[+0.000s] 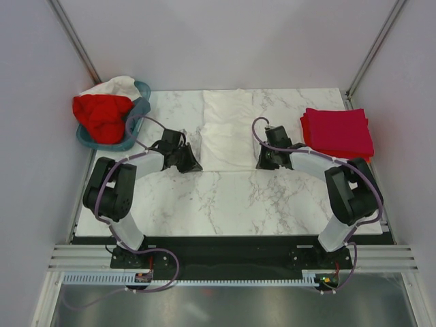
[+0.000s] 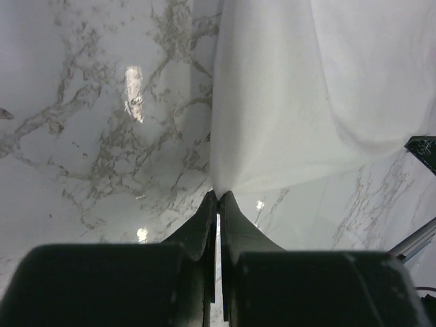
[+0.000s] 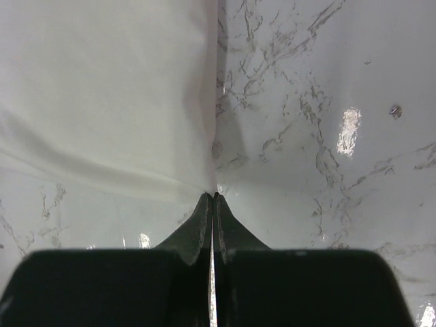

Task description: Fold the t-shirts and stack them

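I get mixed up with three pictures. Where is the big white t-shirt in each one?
Top external: the white t-shirt lies spread out in the middle of the picture, toward the far side.
Left wrist: the shirt fills the upper right, its corner pinched in the left gripper.
Right wrist: the shirt fills the upper left, its corner pinched in the right gripper.
Shared landmark: the marble tabletop under it.

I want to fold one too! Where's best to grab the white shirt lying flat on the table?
Its two near corners, coming low from the near side. The white shirt lies flat, so only edges can be pinched; the left tool and right tool are shut there.
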{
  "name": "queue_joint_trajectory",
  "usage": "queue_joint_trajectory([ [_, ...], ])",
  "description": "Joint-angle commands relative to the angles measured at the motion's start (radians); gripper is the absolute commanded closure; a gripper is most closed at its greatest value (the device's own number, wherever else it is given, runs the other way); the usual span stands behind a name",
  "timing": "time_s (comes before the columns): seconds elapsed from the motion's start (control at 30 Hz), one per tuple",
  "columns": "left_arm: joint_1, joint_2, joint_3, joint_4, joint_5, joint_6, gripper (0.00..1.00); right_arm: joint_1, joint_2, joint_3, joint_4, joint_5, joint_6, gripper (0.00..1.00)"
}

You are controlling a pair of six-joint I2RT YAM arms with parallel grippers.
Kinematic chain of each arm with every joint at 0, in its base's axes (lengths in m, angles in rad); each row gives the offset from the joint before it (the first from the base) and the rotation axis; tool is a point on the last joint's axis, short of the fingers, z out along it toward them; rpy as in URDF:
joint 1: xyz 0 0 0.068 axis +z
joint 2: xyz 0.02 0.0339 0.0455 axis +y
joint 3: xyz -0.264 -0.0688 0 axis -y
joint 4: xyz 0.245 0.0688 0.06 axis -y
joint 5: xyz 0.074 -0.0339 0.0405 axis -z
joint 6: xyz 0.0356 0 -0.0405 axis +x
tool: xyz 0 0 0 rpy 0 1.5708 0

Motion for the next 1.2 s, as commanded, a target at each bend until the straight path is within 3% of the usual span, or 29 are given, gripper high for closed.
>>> queue_joint_trajectory([
  [0.0, 0.009, -0.016, -0.050, -0.025, -0.047, 0.046, 0.98, -0.017, -0.030, -0.051, -0.026, 0.039, -0.005, 1.00],
  [0.33, -0.008, -0.134, -0.182, 0.021, 0.042, 0.019, 0.98, -0.003, -0.152, -0.185, 0.014, -0.064, 0.007, 1.00],
  [0.67, -0.031, -0.488, -0.313, -0.074, 0.122, 0.010, 0.98, 0.007, -0.493, -0.262, -0.104, -0.081, -0.024, 1.00],
  [0.87, -0.033, -0.647, -0.291, -0.140, 0.232, -0.045, 0.98, 0.007, -0.623, -0.217, -0.190, -0.090, -0.021, 1.00],
  [1.17, -0.031, -0.778, -0.207, -0.240, 0.243, -0.085, 0.98, 0.009, -0.691, -0.099, -0.273, -0.041, -0.031, 1.00],
])
